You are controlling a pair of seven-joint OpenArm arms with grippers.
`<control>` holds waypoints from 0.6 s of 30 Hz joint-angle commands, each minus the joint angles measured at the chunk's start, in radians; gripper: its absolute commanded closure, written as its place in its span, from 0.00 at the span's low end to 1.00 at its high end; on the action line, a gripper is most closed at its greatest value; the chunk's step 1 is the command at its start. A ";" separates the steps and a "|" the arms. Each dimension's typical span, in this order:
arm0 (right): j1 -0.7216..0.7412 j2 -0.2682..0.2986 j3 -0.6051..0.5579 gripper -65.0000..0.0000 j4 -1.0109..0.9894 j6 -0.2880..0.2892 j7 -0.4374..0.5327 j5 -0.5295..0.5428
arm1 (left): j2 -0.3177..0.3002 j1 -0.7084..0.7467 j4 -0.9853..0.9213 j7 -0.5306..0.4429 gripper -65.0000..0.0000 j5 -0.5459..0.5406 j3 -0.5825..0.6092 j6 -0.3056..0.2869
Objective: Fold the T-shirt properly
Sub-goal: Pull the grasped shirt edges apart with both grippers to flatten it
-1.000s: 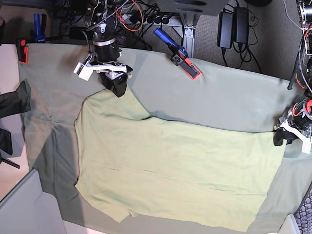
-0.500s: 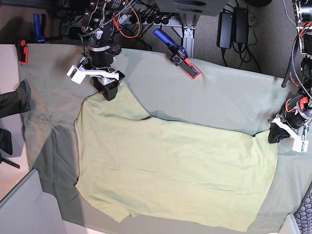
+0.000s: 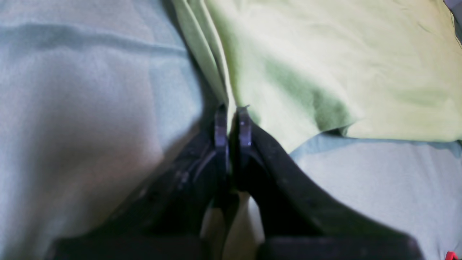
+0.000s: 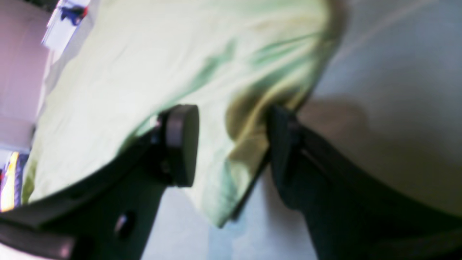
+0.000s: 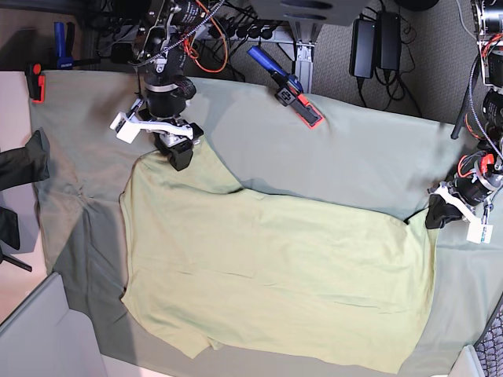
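Observation:
The pale yellow-green T-shirt (image 5: 275, 275) lies spread flat on the grey-green table cloth (image 5: 354, 149). My left gripper (image 5: 435, 217) is at the shirt's far right corner. In the left wrist view it (image 3: 231, 112) is shut on the edge of the shirt (image 3: 325, 54). My right gripper (image 5: 178, 157) is at the shirt's upper left corner. In the right wrist view it (image 4: 232, 144) is open, its jaws wide apart with a bunched fold of the shirt (image 4: 144, 54) between them. The neck tag is not visible.
A blue and red clamp (image 5: 287, 86) holds the cloth at the back edge, and another clamp (image 5: 35, 82) sits at the back left. A black object (image 5: 27, 161) lies at the left edge. A grey panel (image 5: 39, 338) stands at the front left.
My left gripper has moved left with the shirt's corner, pulling the right edge inward. My right gripper has shifted a little toward the shirt's upper left corner.

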 commanded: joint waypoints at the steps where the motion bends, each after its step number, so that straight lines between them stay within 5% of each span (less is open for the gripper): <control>1: 0.003 0.001 -0.003 0.55 0.012 -0.016 0.010 0.008 | -0.016 -0.009 0.010 -0.007 1.00 -0.004 -0.001 -0.031; 7: 0.003 0.001 -0.004 1.00 0.012 -0.015 0.076 -0.083 | -0.016 -0.009 0.010 -0.007 1.00 -0.011 -0.001 -0.030; 12: 0.017 0.003 -0.004 1.00 0.012 0.055 0.077 -0.183 | -0.017 -0.009 0.010 -0.004 1.00 -0.047 -0.003 -0.030; 18: 0.000 0.055 -0.004 1.00 0.016 0.087 0.047 -0.175 | -0.038 -0.003 0.025 0.104 1.00 -0.110 -0.046 -0.080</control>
